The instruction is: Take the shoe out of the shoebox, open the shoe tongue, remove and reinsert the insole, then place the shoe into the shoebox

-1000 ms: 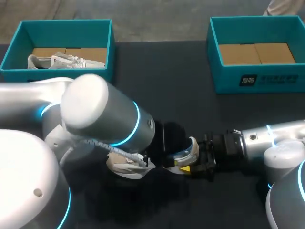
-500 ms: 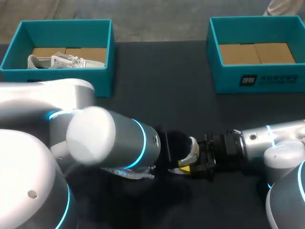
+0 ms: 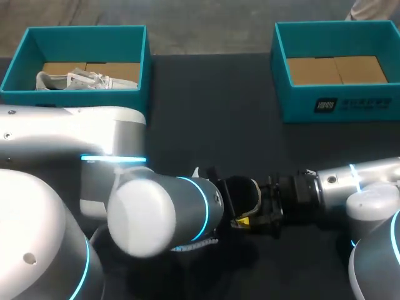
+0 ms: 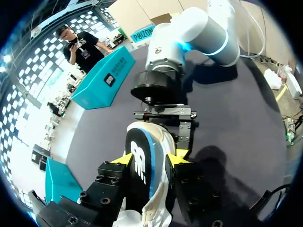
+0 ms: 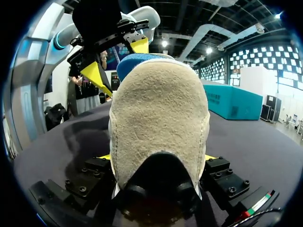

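The sneaker (image 3: 250, 195) lies near the 6 o'clock edge of the table (image 3: 206, 112), its length running 9 to 3, pinched tight by the left gripper (image 4: 150, 158) from 9 and the right gripper (image 5: 158, 157) from 3 (both equally near, I think).

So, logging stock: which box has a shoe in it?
The left box; a white shoe lies in it. The right box holds only cardboard.

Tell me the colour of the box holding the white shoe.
Teal open box, clearest in head view.
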Tool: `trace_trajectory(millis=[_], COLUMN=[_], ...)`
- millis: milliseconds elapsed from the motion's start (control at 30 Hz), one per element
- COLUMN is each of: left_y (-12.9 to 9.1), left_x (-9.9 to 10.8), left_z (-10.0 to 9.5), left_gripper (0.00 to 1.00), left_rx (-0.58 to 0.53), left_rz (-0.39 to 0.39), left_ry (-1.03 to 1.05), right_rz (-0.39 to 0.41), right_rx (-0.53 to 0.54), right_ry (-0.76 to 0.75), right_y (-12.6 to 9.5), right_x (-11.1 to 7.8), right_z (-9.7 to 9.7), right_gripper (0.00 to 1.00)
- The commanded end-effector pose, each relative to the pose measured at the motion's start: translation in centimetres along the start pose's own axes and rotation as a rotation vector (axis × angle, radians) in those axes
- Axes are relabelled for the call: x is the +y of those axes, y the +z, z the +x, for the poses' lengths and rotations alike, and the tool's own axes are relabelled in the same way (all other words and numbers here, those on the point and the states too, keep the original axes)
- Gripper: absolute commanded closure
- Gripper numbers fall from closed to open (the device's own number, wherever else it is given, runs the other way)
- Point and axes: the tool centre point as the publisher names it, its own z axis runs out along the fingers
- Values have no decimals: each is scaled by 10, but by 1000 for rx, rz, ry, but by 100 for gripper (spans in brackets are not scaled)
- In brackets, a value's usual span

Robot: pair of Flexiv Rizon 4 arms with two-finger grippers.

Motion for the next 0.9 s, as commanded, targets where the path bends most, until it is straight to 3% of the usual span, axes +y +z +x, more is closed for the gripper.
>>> trace_trajectory(millis=[33, 600, 700, 800, 900], left_y=[4, 17, 17, 17, 18], left_x=[-3, 8, 9, 12, 14], left_z=[3, -1, -2, -1, 0], left_gripper=[59, 69, 73, 86, 92], left_rx=[-86, -152, -151, -158, -159], left_rz=[-10, -35, -31, -26, -27], left_ry=[-5, -20, -23, -22, -17], right_rz=[3, 3, 3, 3, 3], right_rx=[-1, -1, -1, -1, -1], right_ry=[0, 0, 0, 0, 0], right_y=[1, 1, 1, 1, 1], right_x=[-1, -1, -1, -1, -1], right_z=[0, 0, 0, 0, 0], right_gripper=[100, 100, 100, 100, 100])
